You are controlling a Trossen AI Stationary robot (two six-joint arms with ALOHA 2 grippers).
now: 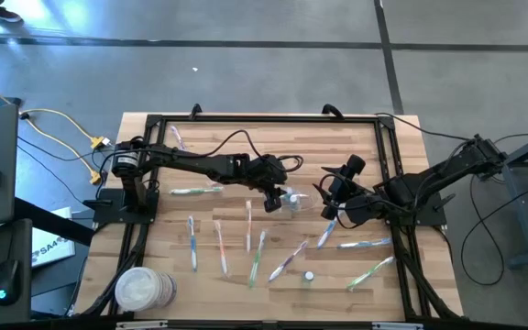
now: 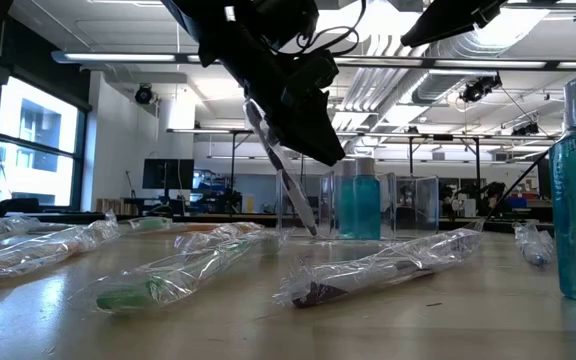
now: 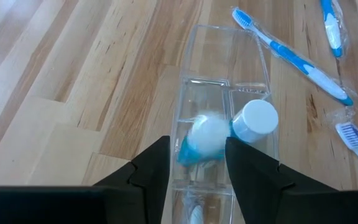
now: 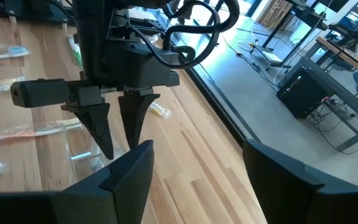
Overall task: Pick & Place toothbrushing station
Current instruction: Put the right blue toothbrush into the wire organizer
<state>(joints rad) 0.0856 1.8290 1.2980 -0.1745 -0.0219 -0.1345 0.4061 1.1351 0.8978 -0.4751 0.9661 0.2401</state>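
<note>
High view showed the left tool [image 1: 274, 199] reaching to the middle of the desk [image 1: 154, 137], poised directly above the small transparent container [image 1: 293, 200]. Left wrist view looked down between its 2 dark fingers [image 3: 151, 168], which stood partly apart over the clear container [image 3: 222, 106] with nothing gripped between them; inside the container stood one white-capped blue tube. Right wrist view confirmed the left tool's [image 4: 115, 127] tips pointing downward with a gap between them, just above the container. The right tool [image 1: 334, 206] hung just beside the container on its other side, its own fingers [image 4: 129, 171] spread wide and empty. Wrapped toothbrushes lay scattered over the desk: a green one [image 1: 195, 191] near the left arm, several [image 1: 220, 246] in a loose row along the near half, and a blue one [image 1: 325, 234] close under the right tool. A single small capped tube [image 1: 309, 275] sat apart near the front edge. Low view showed wrapped brushes [image 2: 178, 275] lying flat in the foreground, with the container [image 2: 308, 205] behind them under the left tool
</note>
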